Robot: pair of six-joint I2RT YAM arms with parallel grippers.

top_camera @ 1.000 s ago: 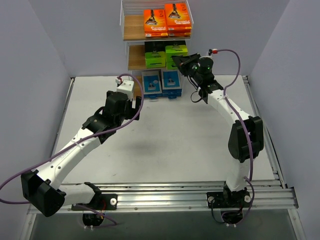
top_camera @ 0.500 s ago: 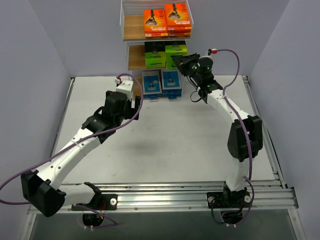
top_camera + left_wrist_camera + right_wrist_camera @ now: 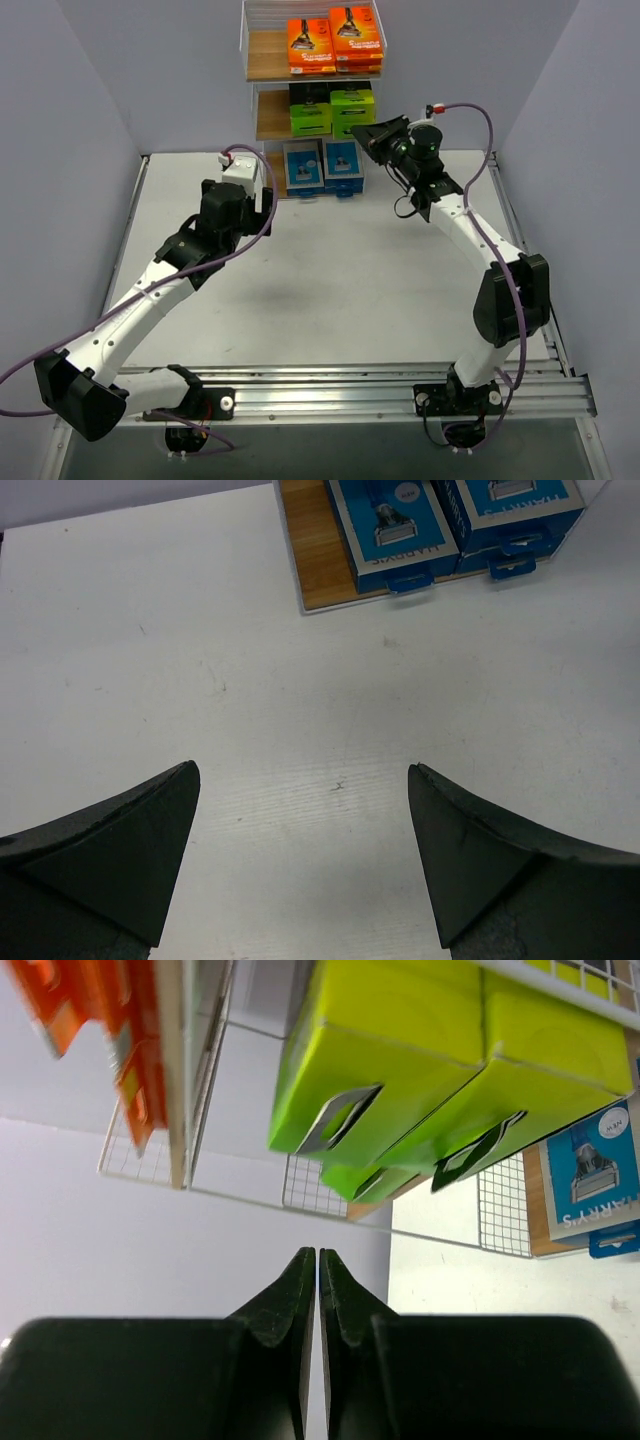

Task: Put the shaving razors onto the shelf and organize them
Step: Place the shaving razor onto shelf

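Since a second ago, the right arm (image 3: pixel 470 225) has swung its elbow toward the desk's right edge and drawn back slightly, and the left arm (image 3: pixel 150 290) has edged toward the left edge. All the shaving razors (image 3: pixel 335 40) in view sit on the shelf (image 3: pixel 265 55) at mid far edge: orange packs on top, lime-green packs (image 3: pixel 332 108) in the middle, blue packs (image 3: pixel 323 165) at the bottom. The right end effector (image 3: pixel 318 1255), pinched closed and empty, hangs just beside the green ones. The left end effector (image 3: pixel 300 775) gapes wide, empty, over the desk (image 3: pixel 330 280). Hang tabs (image 3: pixel 340 1120) overhang the boards, so a careless sweep could snag one and drag a pack off.
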